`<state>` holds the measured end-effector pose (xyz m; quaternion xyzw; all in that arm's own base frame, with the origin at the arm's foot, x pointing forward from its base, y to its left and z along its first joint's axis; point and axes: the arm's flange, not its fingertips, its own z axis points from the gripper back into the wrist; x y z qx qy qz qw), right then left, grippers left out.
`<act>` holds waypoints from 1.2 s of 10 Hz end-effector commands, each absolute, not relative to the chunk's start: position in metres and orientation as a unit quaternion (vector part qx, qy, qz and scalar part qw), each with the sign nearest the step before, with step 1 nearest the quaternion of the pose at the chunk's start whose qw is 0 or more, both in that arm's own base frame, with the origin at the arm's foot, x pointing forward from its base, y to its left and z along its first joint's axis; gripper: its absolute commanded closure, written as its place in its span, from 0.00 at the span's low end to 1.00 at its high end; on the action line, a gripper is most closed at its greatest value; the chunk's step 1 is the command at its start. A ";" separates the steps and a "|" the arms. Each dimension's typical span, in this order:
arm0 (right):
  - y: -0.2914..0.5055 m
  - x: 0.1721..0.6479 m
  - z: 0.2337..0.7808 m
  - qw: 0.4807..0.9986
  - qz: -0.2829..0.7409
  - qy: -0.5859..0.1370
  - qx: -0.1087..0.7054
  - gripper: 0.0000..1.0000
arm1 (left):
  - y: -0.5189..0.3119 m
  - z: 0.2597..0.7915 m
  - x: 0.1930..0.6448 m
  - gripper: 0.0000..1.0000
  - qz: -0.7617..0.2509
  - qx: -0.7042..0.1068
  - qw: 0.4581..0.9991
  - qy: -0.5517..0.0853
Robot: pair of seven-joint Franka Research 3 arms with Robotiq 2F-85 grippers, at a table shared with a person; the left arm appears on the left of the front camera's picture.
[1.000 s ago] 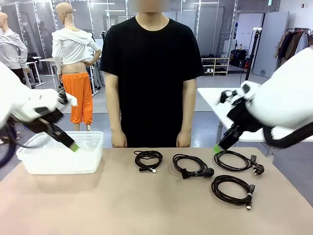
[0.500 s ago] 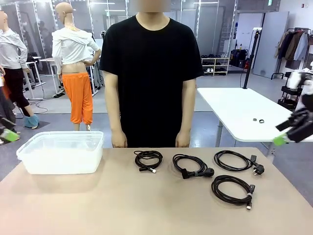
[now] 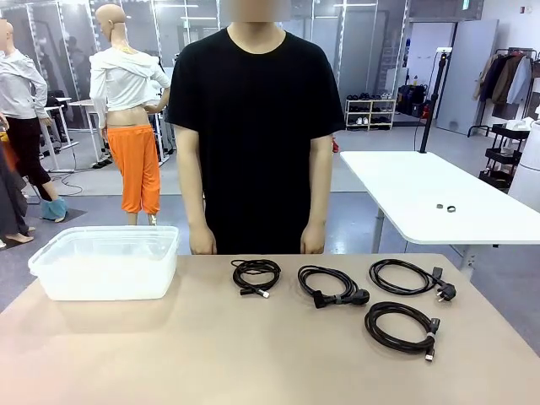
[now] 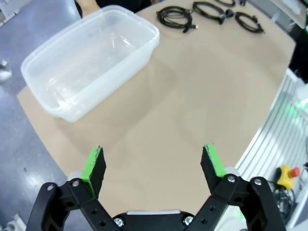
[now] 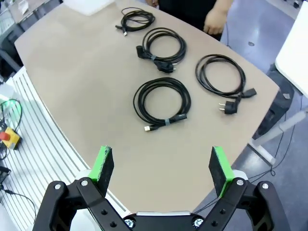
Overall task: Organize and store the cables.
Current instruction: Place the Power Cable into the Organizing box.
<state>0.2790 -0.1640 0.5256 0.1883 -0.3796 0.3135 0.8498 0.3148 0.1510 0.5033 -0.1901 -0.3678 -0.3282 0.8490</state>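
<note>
The left gripper (image 4: 153, 163) and right gripper (image 5: 161, 166) gape wide, empty — best pinch the near-right coiled black cable (image 3: 371, 323) across all strands, for the far-left clear plastic tub (image 3: 101, 285).

Arms drawn back — up and off the table (image 3: 169, 354).
The left gripper (image 4: 154, 162) has lifted away from the clear bin (image 4: 110, 84), the right gripper (image 5: 162, 166) from the far-right cable (image 5: 198, 76); both now hang high above.

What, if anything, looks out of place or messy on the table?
Nothing stands out: four coiled cables lie apart on the table, none overlapping, and the clear tub sits upright and empty.
</note>
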 end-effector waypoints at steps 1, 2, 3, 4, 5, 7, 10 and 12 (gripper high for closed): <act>-0.148 0.243 0.488 0.840 0.306 -0.406 0.191 0.00 | 0.147 0.498 0.315 0.00 -0.324 -0.199 0.845 -0.376; -0.148 0.240 0.486 0.845 0.292 -0.410 0.184 0.00 | 0.148 0.500 0.319 0.00 -0.313 -0.193 0.853 -0.371; -0.143 0.246 0.482 0.858 0.277 -0.396 0.172 0.00 | 0.143 0.505 0.330 0.00 -0.287 -0.202 0.861 -0.369; -0.183 0.267 0.526 0.852 0.291 -0.394 0.185 0.00 | 0.153 0.499 0.315 0.00 -0.315 -0.196 0.853 -0.368; -0.183 0.267 0.526 0.852 0.291 -0.394 0.185 0.00 | 0.153 0.499 0.315 0.00 -0.315 -0.196 0.853 -0.368; -0.183 0.267 0.526 0.852 0.291 -0.394 0.185 0.00 | 0.153 0.499 0.315 0.00 -0.315 -0.196 0.853 -0.368; -0.183 0.267 0.526 0.852 0.291 -0.394 0.185 0.00 | 0.153 0.499 0.315 0.00 -0.315 -0.196 0.853 -0.368; -0.183 0.267 0.526 0.852 0.291 -0.394 0.185 0.00 | 0.153 0.499 0.315 0.00 -0.315 -0.196 0.853 -0.368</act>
